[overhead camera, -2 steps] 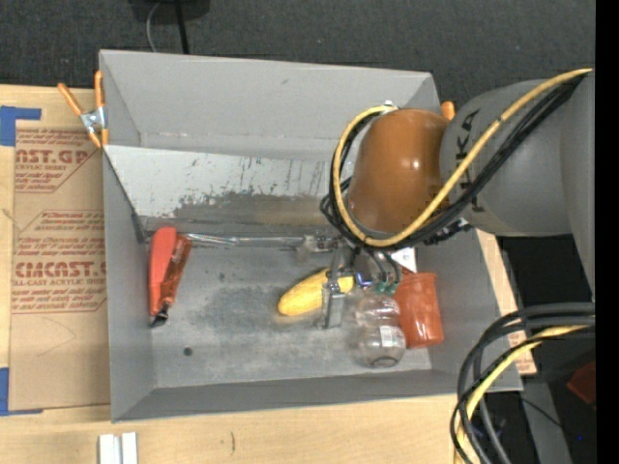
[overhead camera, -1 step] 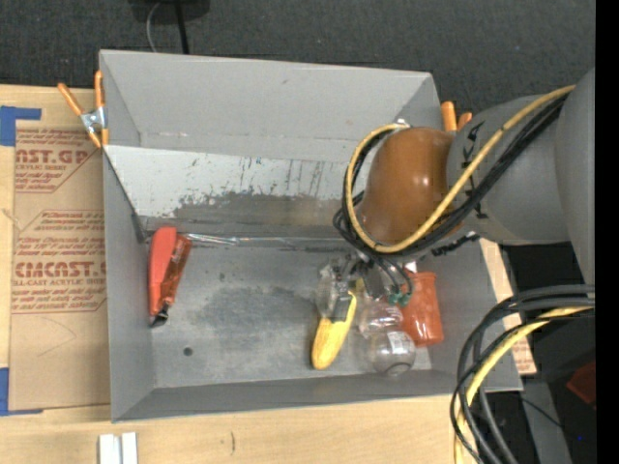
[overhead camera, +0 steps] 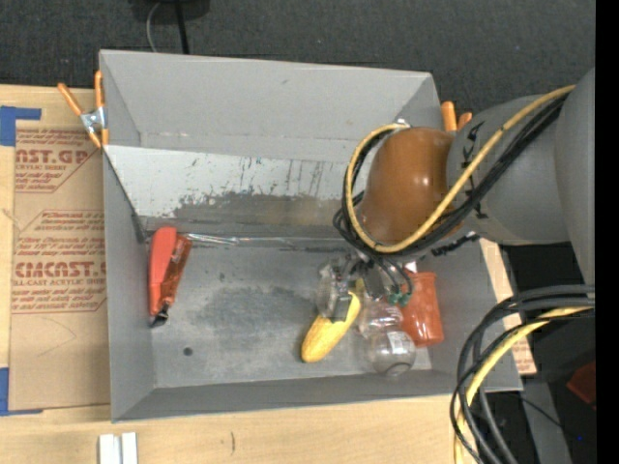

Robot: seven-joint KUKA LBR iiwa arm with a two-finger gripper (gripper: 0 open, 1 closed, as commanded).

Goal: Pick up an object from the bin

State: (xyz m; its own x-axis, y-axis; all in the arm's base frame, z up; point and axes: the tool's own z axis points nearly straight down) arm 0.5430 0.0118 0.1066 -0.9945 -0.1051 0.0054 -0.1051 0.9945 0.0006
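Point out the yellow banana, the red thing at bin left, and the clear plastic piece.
yellow banana (overhead camera: 322, 338), camera view, mid-body.
red thing (overhead camera: 164, 271), camera view, middle of its length.
clear plastic piece (overhead camera: 389, 349), camera view, rounded body.

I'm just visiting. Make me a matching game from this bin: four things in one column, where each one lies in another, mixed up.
Things:
1 yellow banana
2 long red tool
3 clear plastic bottle
4 orange packet

Places:
a at the left side of the bin, alone
b low in the middle, upper end at the gripper
c at the right side
d between the banana and the packet

Pairs: 1-b, 2-a, 3-d, 4-c.
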